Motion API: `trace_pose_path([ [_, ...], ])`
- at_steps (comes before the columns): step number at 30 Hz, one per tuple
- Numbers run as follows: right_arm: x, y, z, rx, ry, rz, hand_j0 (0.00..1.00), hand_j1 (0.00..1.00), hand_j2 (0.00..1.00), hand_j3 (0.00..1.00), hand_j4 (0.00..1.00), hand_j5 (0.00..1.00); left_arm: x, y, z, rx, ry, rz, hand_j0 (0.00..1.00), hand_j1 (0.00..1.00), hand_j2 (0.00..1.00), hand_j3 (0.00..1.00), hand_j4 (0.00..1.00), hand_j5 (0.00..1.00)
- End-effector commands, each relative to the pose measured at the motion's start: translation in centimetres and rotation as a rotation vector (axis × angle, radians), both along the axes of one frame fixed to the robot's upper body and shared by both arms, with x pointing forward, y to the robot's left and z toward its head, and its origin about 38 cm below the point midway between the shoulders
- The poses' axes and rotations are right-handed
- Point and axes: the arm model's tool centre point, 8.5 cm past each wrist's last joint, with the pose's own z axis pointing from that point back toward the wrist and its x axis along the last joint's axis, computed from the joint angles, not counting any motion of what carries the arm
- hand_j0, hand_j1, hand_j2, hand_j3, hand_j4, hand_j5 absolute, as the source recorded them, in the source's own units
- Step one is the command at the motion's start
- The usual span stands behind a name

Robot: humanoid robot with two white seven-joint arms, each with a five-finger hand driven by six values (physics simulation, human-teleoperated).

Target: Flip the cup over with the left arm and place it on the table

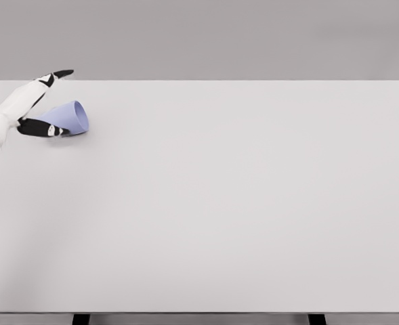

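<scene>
- Cup: the small light-purple plastic cup (70, 118) lies on its side, far left on the big white table (240, 203), mouth pointing right.
- Left white robot hand (31, 103) sits at its bottom end, fingers spread, thumb below; a firm hold is not clear.
- Close snugly before turning it up.
- Nothing shows inside the cup.
</scene>
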Motion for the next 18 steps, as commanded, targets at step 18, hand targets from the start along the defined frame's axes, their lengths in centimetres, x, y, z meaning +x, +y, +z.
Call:
trace_pose_path([
  [18,0.0,0.0,0.0,0.0,0.0,0.0,1.0,1.0,1.0,1.0,1.0,1.0,2.4,-0.4,-4.0,-0.007,0.22,0.085,1.0,1.0,1.0,1.0,1.0,1.0],
])
